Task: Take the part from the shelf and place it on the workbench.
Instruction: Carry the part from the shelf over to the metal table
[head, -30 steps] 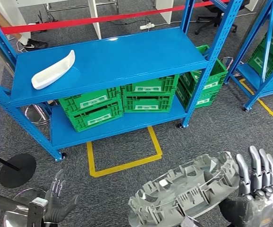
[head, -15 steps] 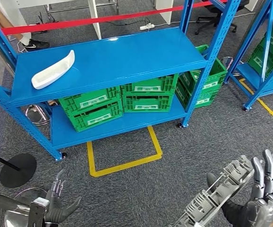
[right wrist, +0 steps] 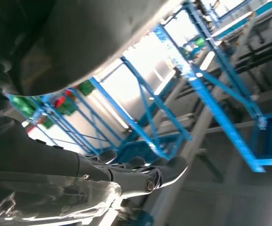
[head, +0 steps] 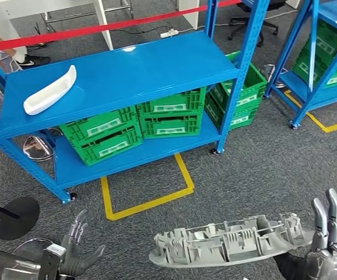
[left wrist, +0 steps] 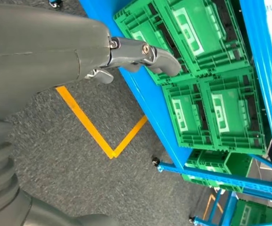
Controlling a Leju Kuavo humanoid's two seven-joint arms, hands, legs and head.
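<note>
Lying crosswise, part (head: pixel 228 246) seemingly rests on right hand (head: pixel 329 248)

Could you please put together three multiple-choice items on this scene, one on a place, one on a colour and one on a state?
1. Where does the white part lie?
A. on the floor
B. on the top shelf, near its left end
C. in a crate

2. What colour are the crates on the lower shelf?
A. green
B. red
C. grey

3. What is the right hand doing?
A. hanging with nothing in it
B. resting on the shelf
C. holding the grey part

Key: 1 B, it rests on the blue top board; 2 A, all are green; 3 C, the part's end sits in that hand, above the carpet.
</note>
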